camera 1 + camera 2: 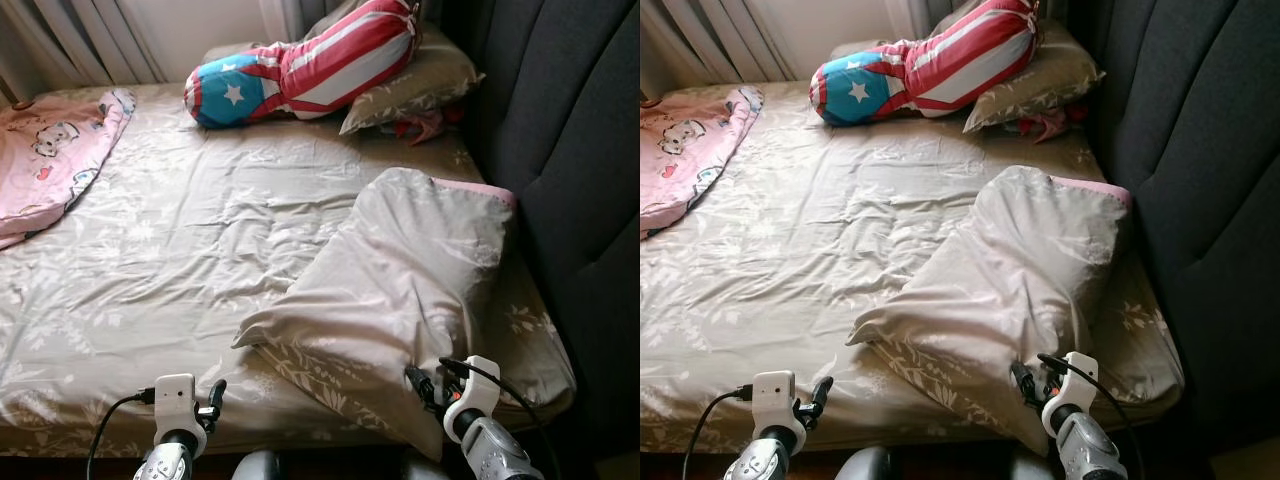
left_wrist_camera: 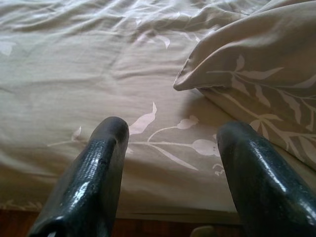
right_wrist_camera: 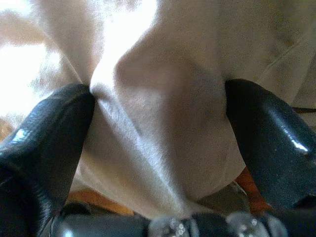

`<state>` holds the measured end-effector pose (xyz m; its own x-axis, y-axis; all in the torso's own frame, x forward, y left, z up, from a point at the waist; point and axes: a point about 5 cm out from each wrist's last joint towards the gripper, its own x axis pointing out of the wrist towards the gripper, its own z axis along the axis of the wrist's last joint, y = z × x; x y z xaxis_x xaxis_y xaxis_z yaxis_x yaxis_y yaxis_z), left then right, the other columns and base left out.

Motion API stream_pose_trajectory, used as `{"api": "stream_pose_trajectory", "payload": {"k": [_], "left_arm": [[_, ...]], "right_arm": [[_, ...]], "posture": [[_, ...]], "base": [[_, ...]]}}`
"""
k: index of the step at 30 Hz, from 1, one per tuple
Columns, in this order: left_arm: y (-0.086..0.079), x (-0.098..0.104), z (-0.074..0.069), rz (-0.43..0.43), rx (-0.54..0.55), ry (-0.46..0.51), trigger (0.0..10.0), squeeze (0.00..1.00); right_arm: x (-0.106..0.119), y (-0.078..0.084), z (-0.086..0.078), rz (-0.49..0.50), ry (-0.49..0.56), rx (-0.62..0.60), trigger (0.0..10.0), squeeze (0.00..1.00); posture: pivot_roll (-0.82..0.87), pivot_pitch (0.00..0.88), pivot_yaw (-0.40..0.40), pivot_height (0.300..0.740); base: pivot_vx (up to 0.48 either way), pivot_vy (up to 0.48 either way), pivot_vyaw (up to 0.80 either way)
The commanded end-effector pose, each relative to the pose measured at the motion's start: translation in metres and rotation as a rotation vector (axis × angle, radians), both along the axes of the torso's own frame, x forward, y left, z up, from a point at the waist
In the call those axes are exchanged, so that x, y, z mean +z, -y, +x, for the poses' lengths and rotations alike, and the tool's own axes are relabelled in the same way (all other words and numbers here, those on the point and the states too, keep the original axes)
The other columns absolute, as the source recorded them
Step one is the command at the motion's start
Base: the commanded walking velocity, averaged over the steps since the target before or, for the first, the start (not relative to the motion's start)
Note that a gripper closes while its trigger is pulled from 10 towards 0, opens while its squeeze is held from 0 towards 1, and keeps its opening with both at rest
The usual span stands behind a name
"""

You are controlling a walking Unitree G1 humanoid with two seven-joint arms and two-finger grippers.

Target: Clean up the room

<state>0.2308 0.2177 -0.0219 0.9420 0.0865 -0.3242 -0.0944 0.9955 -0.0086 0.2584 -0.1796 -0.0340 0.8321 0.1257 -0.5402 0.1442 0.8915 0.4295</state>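
A beige leaf-print pillow (image 1: 400,270) with a pink edge lies slanted on the right side of the bed (image 1: 170,250), and its front corner overhangs the mattress edge. My right gripper (image 1: 425,385) is at that front corner. In the right wrist view it (image 3: 158,94) stands open, and a fold of the pillow's cloth (image 3: 163,128) bulges between the two fingers and touches both. My left gripper (image 1: 213,400) is open over the bed's front edge. The pillow's left corner (image 2: 197,81) lies just ahead of it (image 2: 173,136).
A stars-and-stripes bolster (image 1: 300,60) and a second beige pillow (image 1: 410,85) lie at the far end. A pink blanket (image 1: 50,150) covers the far left. A dark padded headboard (image 1: 570,150) runs along the right. Curtains (image 1: 80,40) hang behind.
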Motion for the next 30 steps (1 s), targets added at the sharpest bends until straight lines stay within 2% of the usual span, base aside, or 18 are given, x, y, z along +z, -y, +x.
{"api": "stream_pose_trajectory", "payload": {"k": [1,3,4,5,6,14,20,30], "left_arm": [[-0.010,0.000,-0.005,0.023,0.006,-0.005,10.0,0.00],[-0.011,0.001,-0.005,0.025,0.005,-0.002,10.0,0.00],[-0.011,0.002,-0.003,0.028,0.000,0.001,10.0,0.00],[-0.011,0.002,-0.003,0.028,0.000,0.001,10.0,0.00],[-0.011,0.003,-0.002,0.029,-0.002,0.002,10.0,0.00],[-0.010,0.006,0.002,0.026,0.005,0.007,10.0,0.00],[-0.006,0.005,0.005,0.012,0.026,0.003,10.0,0.00],[-0.001,0.003,0.009,-0.003,0.052,-0.012,10.0,0.00]], "right_arm": [[0.001,-0.007,0.004,0.017,-0.002,-0.030,10.0,0.00],[0.004,-0.010,0.008,0.018,0.007,-0.021,10.0,0.00],[0.007,-0.015,0.012,0.025,0.022,-0.002,8.7,0.00],[0.007,-0.015,0.012,0.025,0.022,-0.002,8.7,0.00],[0.008,-0.018,0.014,0.027,0.029,0.009,0.0,0.00],[0.006,-0.021,0.011,0.022,0.015,0.021,0.0,0.00],[-0.004,-0.007,-0.003,-0.031,-0.039,0.001,0.0,0.00],[-0.010,0.000,-0.012,-0.058,-0.063,-0.021,0.0,0.00]], "posture": [[0.00,0.151,0.091,0.657],[0.00,0.154,0.095,0.657],[0.00,0.155,0.097,0.657],[0.00,0.155,0.097,0.657],[0.01,0.158,0.098,0.657],[0.01,0.151,0.089,0.657],[-0.01,0.127,0.064,0.657],[-0.03,0.088,0.039,0.657]], "base": [[0.000,0.000,0.00],[0.000,0.000,0.00],[0.000,0.000,0.00],[0.000,0.000,0.00],[0.000,0.000,0.00],[0.000,0.000,0.00],[0.000,0.000,0.00],[0.000,0.000,0.00]]}}
